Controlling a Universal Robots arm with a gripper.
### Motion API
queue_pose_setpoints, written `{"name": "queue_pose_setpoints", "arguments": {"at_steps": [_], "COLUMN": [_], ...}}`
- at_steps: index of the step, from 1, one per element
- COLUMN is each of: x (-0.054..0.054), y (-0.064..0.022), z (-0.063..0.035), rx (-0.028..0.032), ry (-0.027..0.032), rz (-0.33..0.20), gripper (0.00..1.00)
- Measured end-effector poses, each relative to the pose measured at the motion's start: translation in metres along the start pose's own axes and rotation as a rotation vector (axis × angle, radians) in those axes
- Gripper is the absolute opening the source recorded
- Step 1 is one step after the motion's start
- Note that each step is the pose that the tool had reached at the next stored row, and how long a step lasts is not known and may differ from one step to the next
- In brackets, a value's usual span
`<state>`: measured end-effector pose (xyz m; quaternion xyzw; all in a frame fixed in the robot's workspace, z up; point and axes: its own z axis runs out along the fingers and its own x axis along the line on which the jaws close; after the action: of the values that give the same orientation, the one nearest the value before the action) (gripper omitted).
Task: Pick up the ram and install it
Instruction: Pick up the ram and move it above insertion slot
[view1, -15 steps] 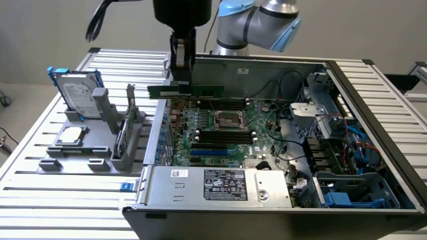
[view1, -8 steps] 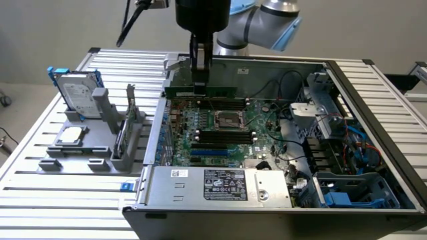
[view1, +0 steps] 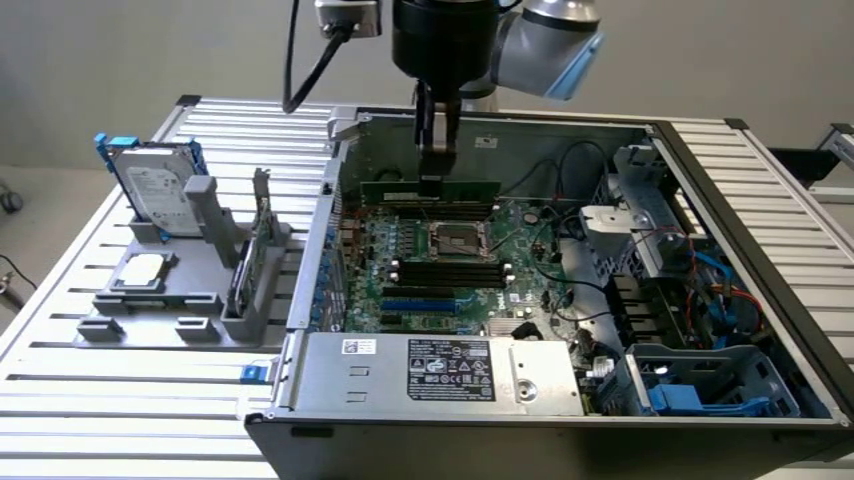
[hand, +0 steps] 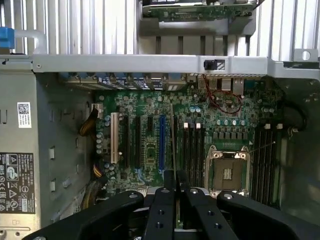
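Gripper (view1: 433, 178) clenched on the ram (view1: 470, 187) inside the open computer case (view1: 561, 128).
In the exterior view the ram hung level over the motherboard (view1: 400, 245), at twelve o'clock from the processor socket (view1: 454, 238).

- The arm (view1: 447, 40) runs out past the exterior view's upper edge.
- The claw (view1: 431, 178) covers the middle of the ram (view1: 470, 188) where its fingers pinch it.
- In the wrist view the ram (hand: 173, 130) is seen edge-on, so its chips are impossible to make out. Its near end is buried between the claw's (hand: 175, 175) fingers, and the claw's body is cut by the picture's edge.
- The computer case (view1: 534, 135) is cropped at the exterior view's right and lower edges.
- The print on the power supply label (view1: 450, 368) is too small to read.
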<state>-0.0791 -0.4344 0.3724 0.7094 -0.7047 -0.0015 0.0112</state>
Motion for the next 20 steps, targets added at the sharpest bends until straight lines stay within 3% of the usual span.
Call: {"name": "queue_pose_setpoints", "arguments": {"at_steps": [5,10,20], "x": [-0.011,-0.012,-0.013], "y": [-0.0110,-0.0217,-0.0283], "z": [0.0086,0.0176,0.0349], "rx": [-0.0002,-0.0011,-0.0023], "ry": [0.0000,-0.0020,-0.0110], "rz": [0.000,0.014,0.088], "gripper": [0.14,0.14,0.14]}}
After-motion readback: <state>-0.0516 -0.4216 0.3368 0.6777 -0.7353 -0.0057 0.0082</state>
